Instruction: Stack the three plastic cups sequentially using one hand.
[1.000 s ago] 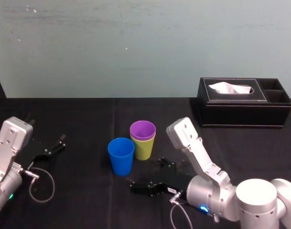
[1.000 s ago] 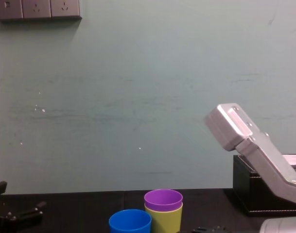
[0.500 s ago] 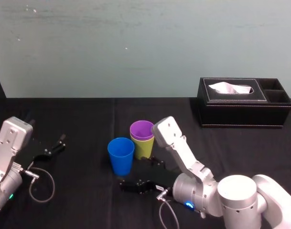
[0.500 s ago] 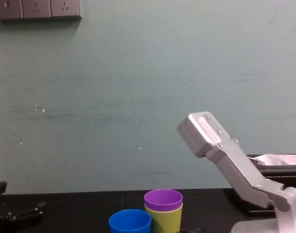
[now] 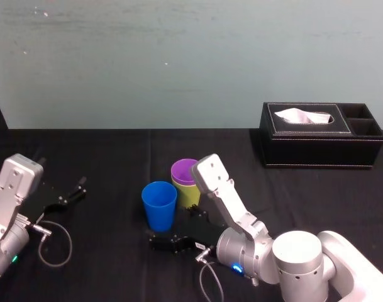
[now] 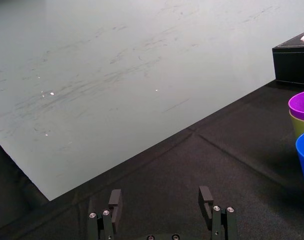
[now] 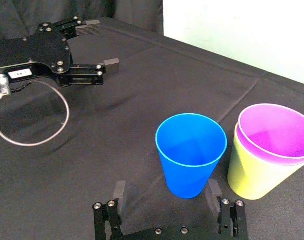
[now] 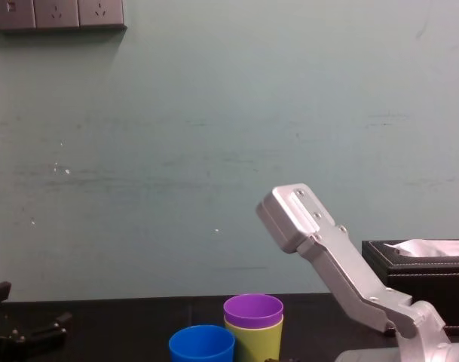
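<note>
The right pincer (image 7: 165, 192) had been swung in close to the blue cup (image 7: 190, 160) — wide open, empty — so a grasp was judged next; the left pincer (image 6: 161, 197) was parked open, well away from it.

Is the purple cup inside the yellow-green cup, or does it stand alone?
Inside: the purple cup sits nested in the yellow-green cup, only its rim showing above. The blue cup stands apart.

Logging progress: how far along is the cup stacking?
Done: purple cup nested in yellow-green cup. In hand: open right gripper low beside the blue cup, not gripping. Remaining: blue cup, standing alone, joins the pair. Left gripper parked, open, far left.
</note>
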`<state>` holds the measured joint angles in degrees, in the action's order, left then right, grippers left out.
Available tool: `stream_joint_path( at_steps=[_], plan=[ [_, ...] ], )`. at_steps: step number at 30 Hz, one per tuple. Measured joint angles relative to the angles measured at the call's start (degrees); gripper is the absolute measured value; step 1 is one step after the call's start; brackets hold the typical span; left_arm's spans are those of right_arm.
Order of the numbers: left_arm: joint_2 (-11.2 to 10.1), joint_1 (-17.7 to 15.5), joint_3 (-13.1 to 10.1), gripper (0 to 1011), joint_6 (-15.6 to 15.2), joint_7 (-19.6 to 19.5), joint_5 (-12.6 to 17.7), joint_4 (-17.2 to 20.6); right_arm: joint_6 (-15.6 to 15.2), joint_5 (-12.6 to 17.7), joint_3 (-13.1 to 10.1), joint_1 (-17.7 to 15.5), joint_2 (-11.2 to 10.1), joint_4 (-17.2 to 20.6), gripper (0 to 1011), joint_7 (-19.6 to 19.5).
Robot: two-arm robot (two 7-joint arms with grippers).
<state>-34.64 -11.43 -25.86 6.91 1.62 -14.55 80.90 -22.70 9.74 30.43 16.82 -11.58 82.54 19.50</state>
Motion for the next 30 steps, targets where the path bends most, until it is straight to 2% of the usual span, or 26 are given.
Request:
stream_joint_path(
  at_steps=[17, 30],
  plan=[
    [0.0, 0.0, 0.0, 1000, 0.0, 0.0, 0.0, 0.0, 1.9, -2.4, -0.5, 1.1, 2.1, -3.4, 1004, -0.5],
    [0.0, 0.0, 0.0, 1000, 0.0, 0.0, 0.0, 0.0, 3.7, -3.1, -1.1, 2.0, 3.6, -6.2, 1004, -0.5]
  ],
)
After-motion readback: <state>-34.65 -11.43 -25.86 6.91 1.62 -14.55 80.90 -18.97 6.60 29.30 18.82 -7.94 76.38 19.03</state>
